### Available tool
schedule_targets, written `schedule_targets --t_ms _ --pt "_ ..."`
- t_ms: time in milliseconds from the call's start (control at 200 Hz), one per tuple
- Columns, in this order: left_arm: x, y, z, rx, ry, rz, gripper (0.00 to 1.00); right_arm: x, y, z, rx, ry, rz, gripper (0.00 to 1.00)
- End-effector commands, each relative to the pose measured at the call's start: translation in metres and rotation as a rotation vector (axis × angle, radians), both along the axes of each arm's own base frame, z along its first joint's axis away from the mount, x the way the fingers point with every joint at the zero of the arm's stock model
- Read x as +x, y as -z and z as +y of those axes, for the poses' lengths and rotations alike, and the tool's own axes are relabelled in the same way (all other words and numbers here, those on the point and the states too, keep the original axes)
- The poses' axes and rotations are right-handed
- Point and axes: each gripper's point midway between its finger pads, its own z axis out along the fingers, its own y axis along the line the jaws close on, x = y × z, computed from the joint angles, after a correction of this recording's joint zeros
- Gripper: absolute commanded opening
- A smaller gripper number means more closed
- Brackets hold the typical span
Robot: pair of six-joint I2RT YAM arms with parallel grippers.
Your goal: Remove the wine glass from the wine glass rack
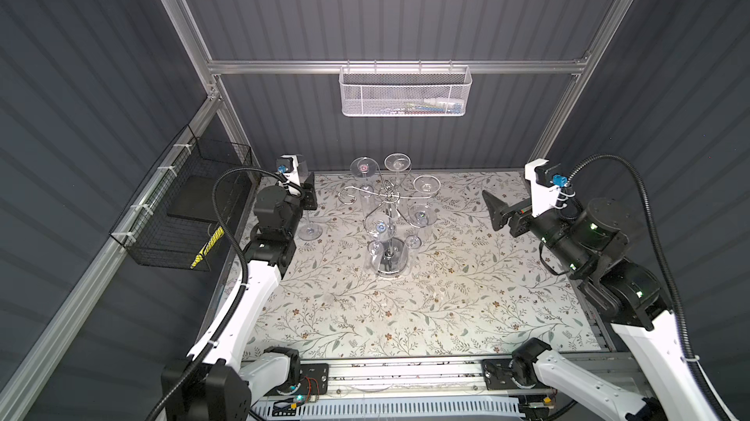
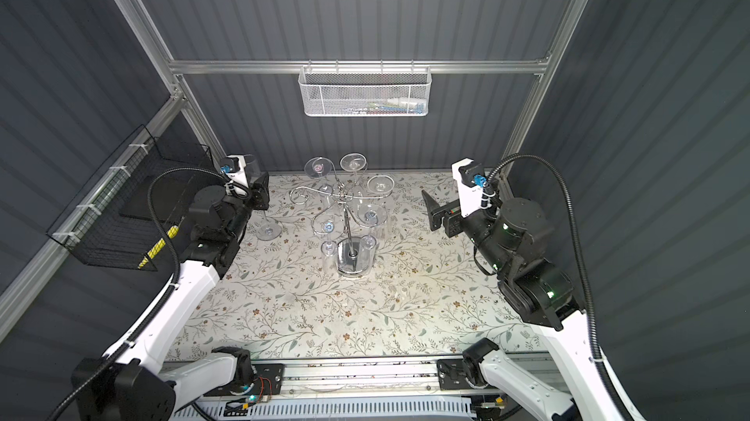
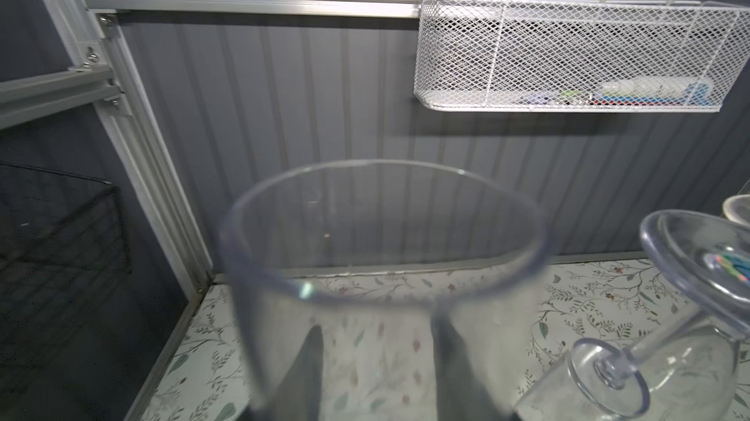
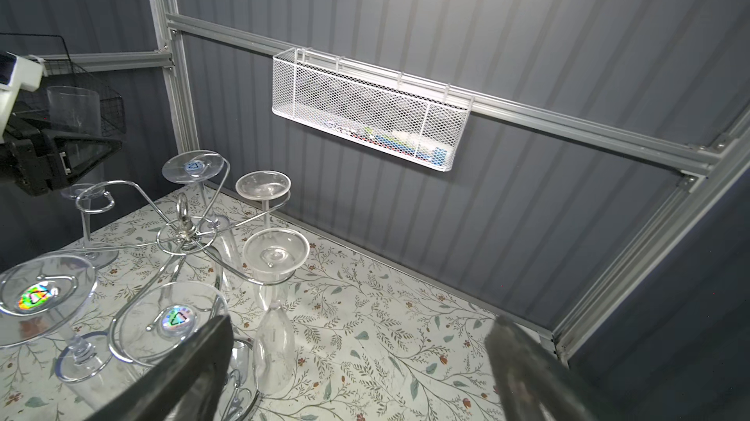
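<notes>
The chrome wine glass rack (image 1: 386, 195) stands on its disc base (image 1: 387, 261) at the middle back of the table, and several clear glasses hang upside down from its curled arms. One wine glass (image 1: 310, 231) is upright to the rack's left, off its arms. My left gripper (image 1: 307, 192) is shut on its bowl; in the left wrist view the glass's rim (image 3: 259, 297) fills the foreground between my dark fingers (image 3: 308, 358). Whether its foot touches the table I cannot tell. My right gripper (image 1: 493, 207) hangs open to the right of the rack, apart from it, with nothing between its fingertips (image 4: 203, 354).
A white mesh basket (image 1: 406, 92) hangs on the back rail. On the left wall, close behind my left arm, hangs a black wire basket (image 1: 182, 204). The floral table cover (image 1: 406, 309) reaches to the front rail. Aluminium posts stand at the back corners.
</notes>
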Motion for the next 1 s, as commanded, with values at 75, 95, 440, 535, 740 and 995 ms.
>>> schedule_targets --t_ms 75,95,440,535,740,995 --pt "0.026 0.001 -0.016 -0.086 0.092 -0.141 0.34 0.008 0.011 -0.011 0.032 0.056 -0.003 0.99" --pt "0.030 0.005 -0.018 -0.086 0.096 -0.140 0.34 0.009 0.012 -0.011 0.036 0.057 -0.003 0.99" --pt "0.086 0.068 -0.044 -0.046 0.192 -0.172 0.34 0.028 0.037 -0.020 0.062 0.103 0.014 0.99" --pt "0.096 0.078 -0.049 -0.038 0.215 -0.207 0.34 0.033 0.043 -0.021 0.059 0.111 0.022 0.99" --pt "0.109 0.095 -0.056 -0.046 0.240 -0.256 0.34 0.040 0.051 -0.024 0.061 0.125 0.034 0.99" --pt "0.116 0.107 -0.060 -0.039 0.255 -0.277 0.34 0.044 0.056 -0.026 0.063 0.135 0.046 0.99"
